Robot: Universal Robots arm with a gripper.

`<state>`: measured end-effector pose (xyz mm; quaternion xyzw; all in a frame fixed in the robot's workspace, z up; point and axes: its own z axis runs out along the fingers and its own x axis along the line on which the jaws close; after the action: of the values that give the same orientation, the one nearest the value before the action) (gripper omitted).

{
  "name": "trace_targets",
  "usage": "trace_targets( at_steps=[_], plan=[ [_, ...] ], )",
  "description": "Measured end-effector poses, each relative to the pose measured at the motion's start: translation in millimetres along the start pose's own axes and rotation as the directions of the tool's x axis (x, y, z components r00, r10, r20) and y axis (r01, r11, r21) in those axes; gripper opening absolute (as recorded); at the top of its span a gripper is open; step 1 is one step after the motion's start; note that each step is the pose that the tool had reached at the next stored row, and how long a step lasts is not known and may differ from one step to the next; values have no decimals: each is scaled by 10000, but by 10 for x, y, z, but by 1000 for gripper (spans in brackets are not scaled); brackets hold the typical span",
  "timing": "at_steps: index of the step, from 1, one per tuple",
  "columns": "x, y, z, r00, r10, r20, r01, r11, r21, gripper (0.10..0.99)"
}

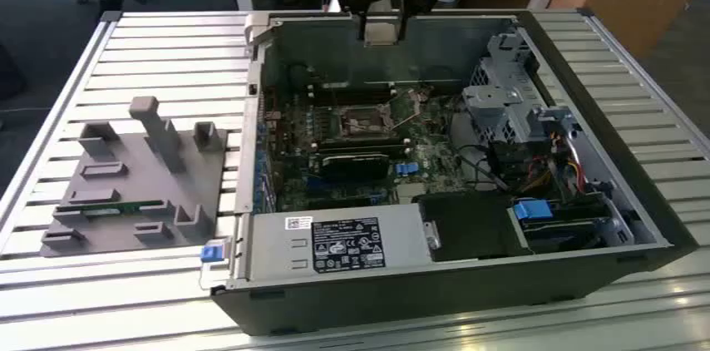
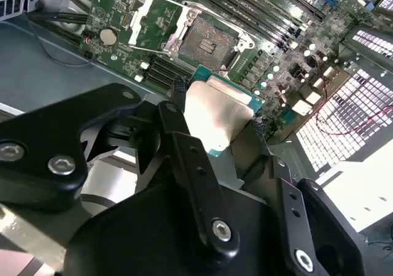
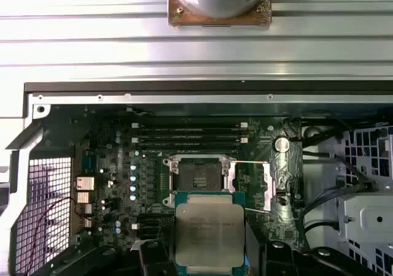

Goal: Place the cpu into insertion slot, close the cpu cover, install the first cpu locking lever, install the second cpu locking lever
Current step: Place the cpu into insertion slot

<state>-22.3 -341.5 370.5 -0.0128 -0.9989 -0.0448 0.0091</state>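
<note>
Exterior view shows the gripper [image 1: 378,32] high over the back wall of the open computer case [image 1: 444,293], which lies on a slatted table [image 1: 166,43]. Its two black fingers [image 2: 184,141] are closed onto the cpu [image 2: 215,113] and hold it by two opposite edges, as both wrist views show. The chip hangs in the air above the motherboard [image 2: 116,6], without touching it. The insertion slot [image 3: 199,179] is bare, its dark centre visible. The cpu cover [image 3: 268,184] is swung open just beside the slot. A grey parts holder [image 1: 133,185] lies on the table at the exterior view's left.
</note>
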Motion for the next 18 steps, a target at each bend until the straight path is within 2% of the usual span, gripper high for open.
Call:
trace_targets(
  at_steps=[10,14,18],
  plan=[
    [-1,0,0,9999,107,10,-107,9999,-1,541],
    [0,0,3,9983,574,53,-574,9983,13,541],
    [0,-1,9,9920,1259,114,-1259,9920,14,541]
  ],
)
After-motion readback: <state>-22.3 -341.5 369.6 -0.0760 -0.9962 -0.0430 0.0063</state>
